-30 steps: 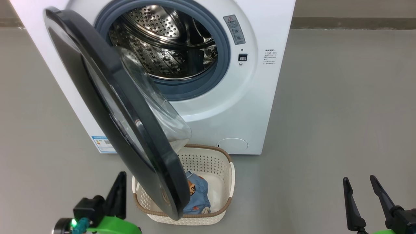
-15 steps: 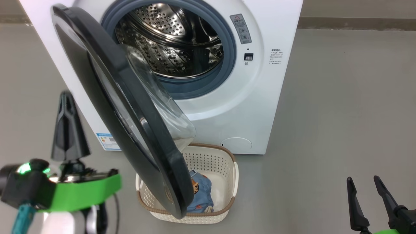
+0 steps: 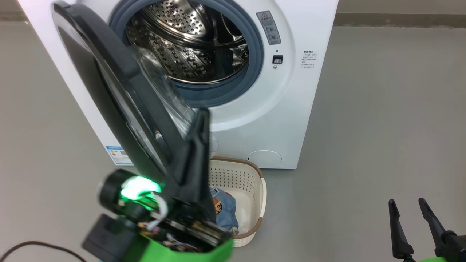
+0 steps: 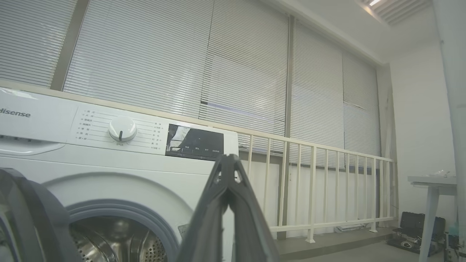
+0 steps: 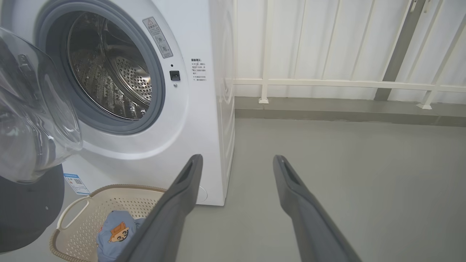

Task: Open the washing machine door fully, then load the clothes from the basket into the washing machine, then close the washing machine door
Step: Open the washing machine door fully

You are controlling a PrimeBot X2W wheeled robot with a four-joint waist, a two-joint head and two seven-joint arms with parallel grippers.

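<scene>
The white washing machine [image 3: 302, 109] has its steel drum [image 3: 189, 47] exposed. The washing machine door [image 3: 120, 87], black-rimmed with a bulging glass bowl [image 5: 32, 109], stands about half open, swung to the left. My left gripper [image 3: 204, 112] is shut and empty, raised in front of the door's lower free edge; whether it touches I cannot tell. In the left wrist view the left gripper [image 4: 227, 160] points up at the control panel, door rim [image 4: 22, 207] at lower left. The basket [image 3: 255, 182] sits on the floor under the door, holding the light blue clothes [image 3: 226, 209]. My right gripper [image 3: 406, 203] stands open at lower right.
Bare grey floor [image 3: 382, 127] spreads to the right of the machine. A dark cable [image 3: 36, 246] lies at lower left. A white railing [image 5: 327, 83] runs behind the machine, with a pale table [image 4: 433, 182] and a black case [image 4: 415, 225] far right.
My left arm has swung from the left of the door to in front of its lower edge, closer to the camera, fingers still shut. The head camera shifted slightly. Right gripper unchanged.
</scene>
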